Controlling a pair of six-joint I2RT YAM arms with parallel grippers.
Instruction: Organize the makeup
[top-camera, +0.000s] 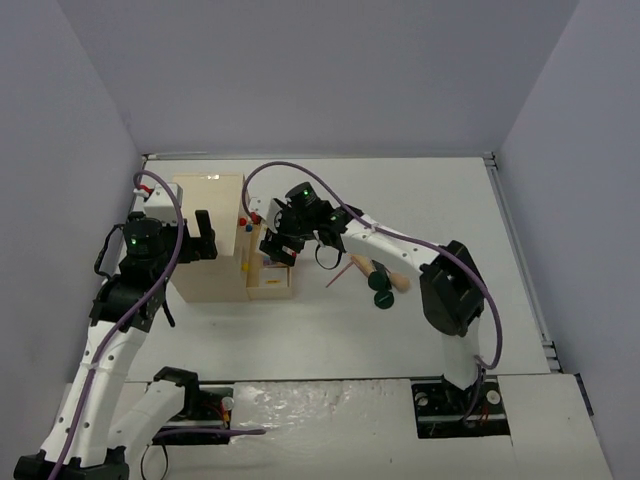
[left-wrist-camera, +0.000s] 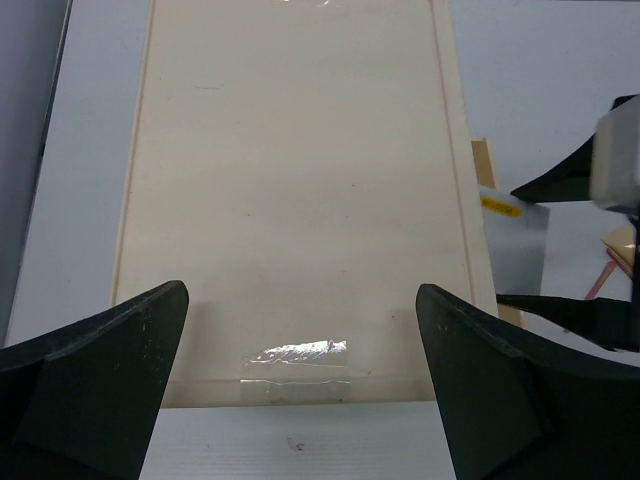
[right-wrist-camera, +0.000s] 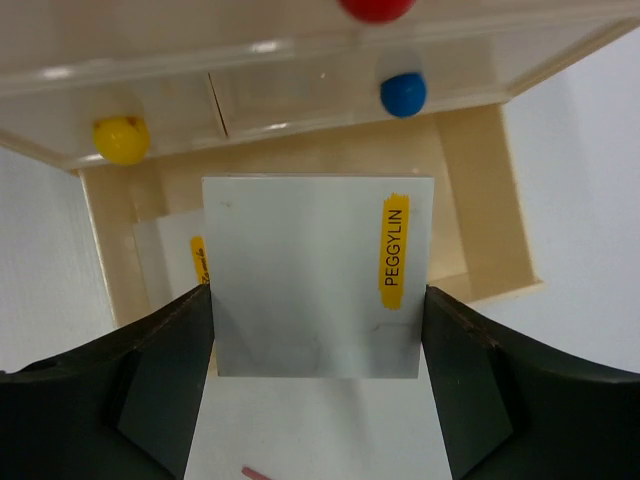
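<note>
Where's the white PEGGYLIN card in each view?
Right wrist: white card centre frame, clamped in the right pincer, open drawer behind.
Left wrist: far right edge, beside the cream box.
Top external: mostly hidden under the right pincer, above the open drawer.
Shared landmark: cream box, in all three.
</note>
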